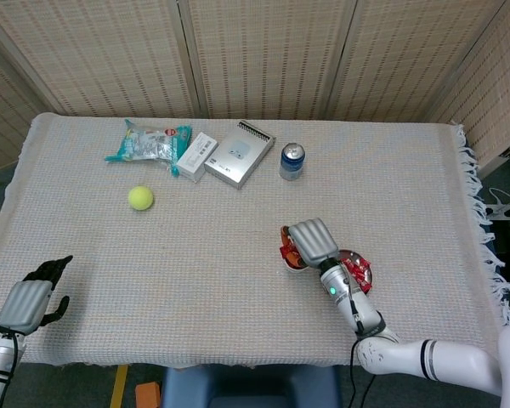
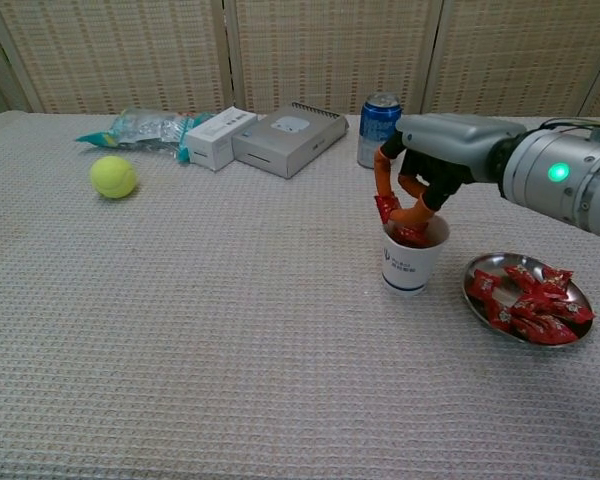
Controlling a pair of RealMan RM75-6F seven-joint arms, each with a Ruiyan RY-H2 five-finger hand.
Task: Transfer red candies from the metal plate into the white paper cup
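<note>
The white paper cup stands right of the table's centre with red candies inside. My right hand hovers directly over it, and its orange fingertips pinch a red candy at the cup's rim. In the head view the right hand covers most of the cup. To the right of the cup, the metal plate holds several red candies. My left hand hovers over the front left edge of the table, fingers apart and holding nothing.
A blue soda can stands behind the cup. At the back left lie a grey box, a white carton and a snack bag. A tennis ball sits in front of them. The tablecloth's fringe hangs over the right edge.
</note>
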